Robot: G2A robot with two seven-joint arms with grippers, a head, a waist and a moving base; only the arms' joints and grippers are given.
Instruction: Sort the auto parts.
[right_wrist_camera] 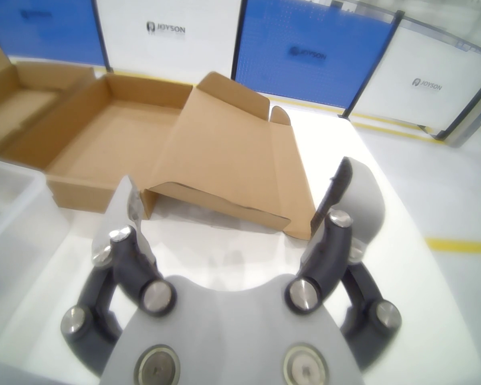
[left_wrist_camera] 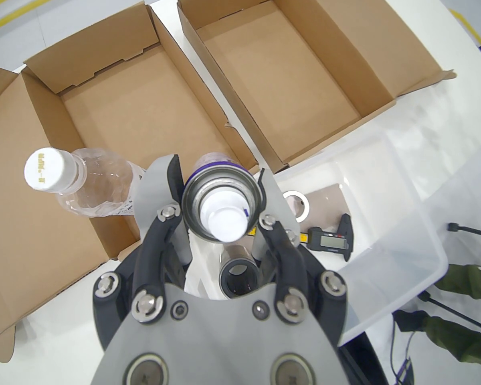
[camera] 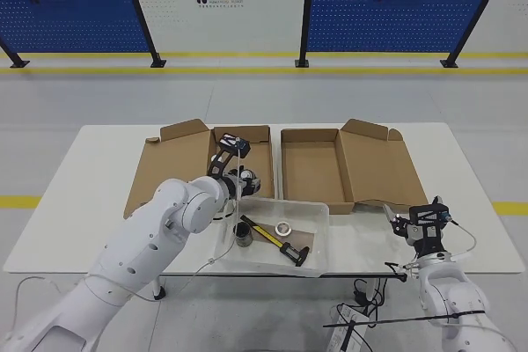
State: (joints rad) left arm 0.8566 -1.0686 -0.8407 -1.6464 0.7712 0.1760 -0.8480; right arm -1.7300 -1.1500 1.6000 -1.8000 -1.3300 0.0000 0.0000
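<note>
Midway through sorting the auto parts, the left pincer [left_wrist_camera: 219, 180] is clenched around a purple-banded metal can [left_wrist_camera: 224, 218], held in the air just beyond the far rim of the clear bin [left_wrist_camera: 401, 218], at the near edge of the left box [left_wrist_camera: 140, 106]. By the look of it this is the carry step: the can is aloft and not yet set down. The next move would call for clearing that box's near wall, lowering the can onto open cardboard, and keeping off the water bottle [left_wrist_camera: 84, 190] that sits inside the same box, beyond the bin. The right pincer [right_wrist_camera: 236, 176] hangs released over the desk [right_wrist_camera: 405, 282], well to the side of the bin. The count: two cardboard boxes, the right box [left_wrist_camera: 280, 61] also beyond the bin; one bin; one can; one bottle; and inside the bin one metal ring [left_wrist_camera: 297, 205], one digital caliper [left_wrist_camera: 328, 238] and one dark sleeve [left_wrist_camera: 238, 274]
</note>
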